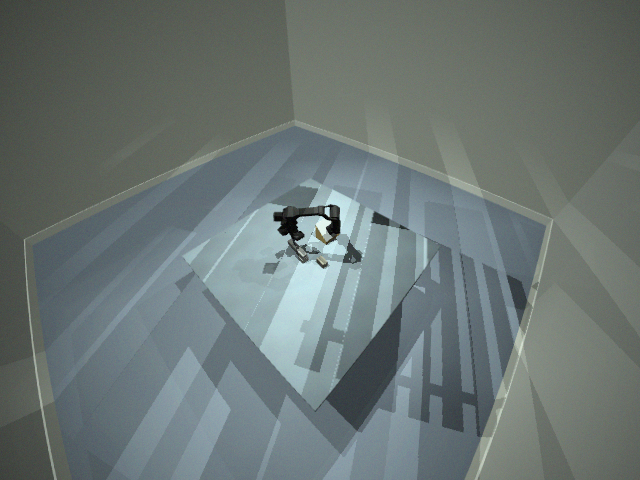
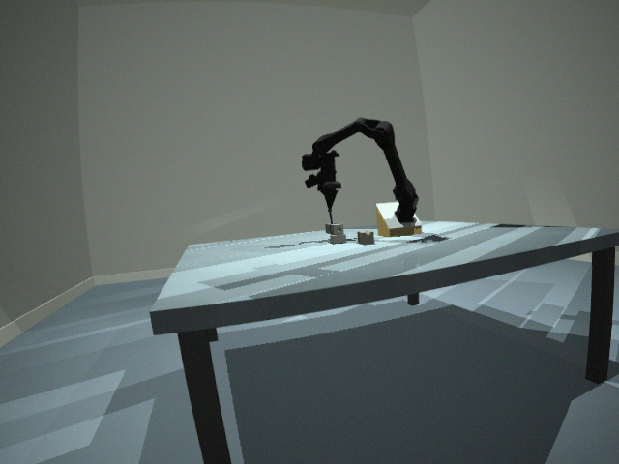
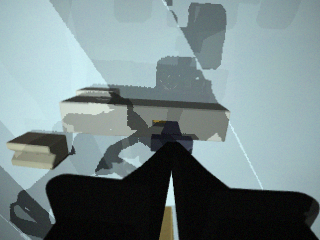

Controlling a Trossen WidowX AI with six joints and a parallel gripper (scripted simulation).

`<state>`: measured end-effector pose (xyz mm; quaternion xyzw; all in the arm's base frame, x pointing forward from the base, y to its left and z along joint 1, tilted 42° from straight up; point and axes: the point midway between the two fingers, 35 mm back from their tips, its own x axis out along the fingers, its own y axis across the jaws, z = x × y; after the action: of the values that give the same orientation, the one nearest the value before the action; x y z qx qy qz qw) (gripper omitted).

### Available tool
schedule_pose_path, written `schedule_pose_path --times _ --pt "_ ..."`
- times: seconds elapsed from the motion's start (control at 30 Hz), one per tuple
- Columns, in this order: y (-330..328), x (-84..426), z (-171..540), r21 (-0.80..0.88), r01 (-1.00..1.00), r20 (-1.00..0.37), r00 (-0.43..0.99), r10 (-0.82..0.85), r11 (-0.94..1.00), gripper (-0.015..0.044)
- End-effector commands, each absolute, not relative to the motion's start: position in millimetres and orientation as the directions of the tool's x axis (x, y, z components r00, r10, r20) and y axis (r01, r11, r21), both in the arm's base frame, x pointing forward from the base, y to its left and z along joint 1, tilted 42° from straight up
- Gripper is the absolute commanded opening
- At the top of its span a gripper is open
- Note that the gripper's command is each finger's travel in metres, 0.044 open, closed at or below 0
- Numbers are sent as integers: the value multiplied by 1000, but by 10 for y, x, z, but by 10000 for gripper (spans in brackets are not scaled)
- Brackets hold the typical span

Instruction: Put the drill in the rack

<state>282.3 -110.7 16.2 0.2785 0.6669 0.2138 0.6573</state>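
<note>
So the pale blue-grey rectangular table (image 1: 320,315) (image 2: 344,272) (image 3: 275,75) had everything on it toward one end. From the exterior camera, the long light-grey block (image 1: 301,253) (image 2: 336,230) (image 3: 100,119) sat left, with the small tan notched block (image 1: 322,261) (image 2: 365,237) (image 3: 37,151) just to its right, not touching. Behind and further right was the white-and-yellow wedge (image 1: 320,233) (image 2: 386,219), with the black jointed arm (image 1: 312,211) (image 2: 396,161) rising right by it. The thin dark upright rod (image 2: 330,216) (image 3: 171,141) stood at the long block, couldn't tell if in it or beside it.
</note>
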Motion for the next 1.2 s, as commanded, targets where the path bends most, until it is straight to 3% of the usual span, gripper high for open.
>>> schedule_pose_path --times 0.0,1.17 --pt "-1016 2795 99 657 91 -751 -8 660 749 0" --pt "-912 2754 22 657 91 -751 -8 660 748 0"
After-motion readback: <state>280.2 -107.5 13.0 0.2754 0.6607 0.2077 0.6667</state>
